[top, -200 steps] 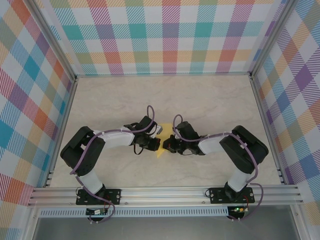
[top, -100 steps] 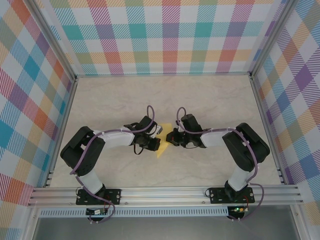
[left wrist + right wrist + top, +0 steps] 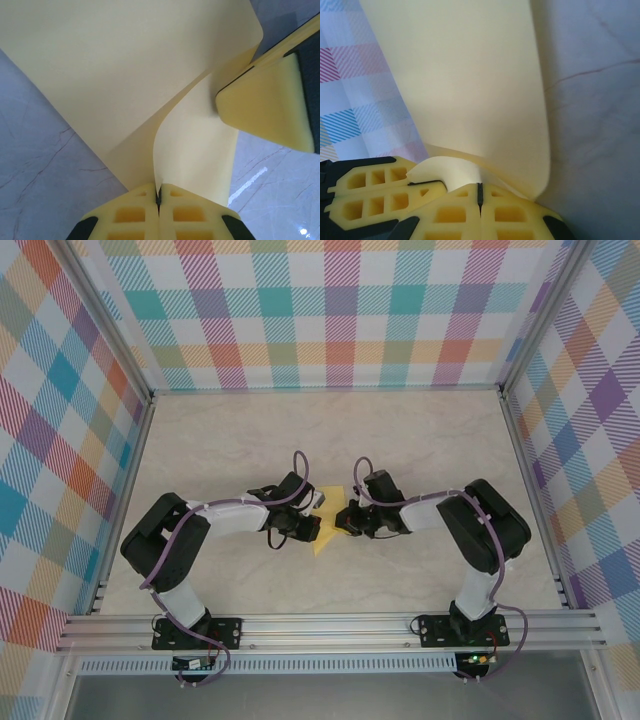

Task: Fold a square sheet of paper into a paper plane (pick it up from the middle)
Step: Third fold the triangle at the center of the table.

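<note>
The yellow square sheet of paper is resting on the tabletop between both grippers at the table's middle, bent into a loose fold and not lying flat. My left gripper is shut on one edge of the sheet, its jaws pressed together. One of the right gripper's fingers touches the paper's far flap. My right gripper is shut on a curled edge of the sheet, jaws closed, with the left gripper's fingers right beside it. No pointed paper plane shape shows.
The marble tabletop stretches behind and beside the arms. Plaid walls with metal posts enclose three sides. An aluminium rail carries both arm bases along the near edge.
The right gripper has swung toward the far side, staying at the paper, and more yellow shows above the grippers. The left arm has stayed put.
</note>
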You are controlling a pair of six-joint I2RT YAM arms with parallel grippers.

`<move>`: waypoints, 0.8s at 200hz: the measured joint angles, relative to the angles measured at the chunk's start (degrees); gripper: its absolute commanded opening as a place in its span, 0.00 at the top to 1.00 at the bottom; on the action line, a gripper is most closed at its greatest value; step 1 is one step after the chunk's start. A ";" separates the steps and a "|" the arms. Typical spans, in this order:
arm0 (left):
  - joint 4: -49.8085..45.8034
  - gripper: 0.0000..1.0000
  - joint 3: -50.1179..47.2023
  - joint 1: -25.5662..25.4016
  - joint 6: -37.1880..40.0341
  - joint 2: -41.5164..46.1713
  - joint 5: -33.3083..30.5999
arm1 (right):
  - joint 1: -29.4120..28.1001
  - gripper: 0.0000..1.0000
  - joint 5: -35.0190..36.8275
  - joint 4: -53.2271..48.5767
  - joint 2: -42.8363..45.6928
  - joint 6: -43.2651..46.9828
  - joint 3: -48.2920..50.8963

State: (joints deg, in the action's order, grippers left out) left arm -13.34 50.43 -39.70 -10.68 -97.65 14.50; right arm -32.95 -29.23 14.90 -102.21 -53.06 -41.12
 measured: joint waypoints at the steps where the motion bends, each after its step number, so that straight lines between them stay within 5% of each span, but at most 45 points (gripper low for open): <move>1: 0.00 1.00 0.00 0.00 0.00 0.00 -0.02 | 0.02 0.95 -0.02 -0.07 0.02 0.00 0.00; 160: -0.02 1.00 -0.04 0.00 -0.20 0.11 -0.26 | 4.09 0.95 -3.45 -5.44 -2.97 4.44 -4.66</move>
State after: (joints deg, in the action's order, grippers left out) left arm -13.37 50.39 -39.70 -10.87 -97.54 14.24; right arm -28.86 -32.69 9.45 -105.19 -48.62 -45.78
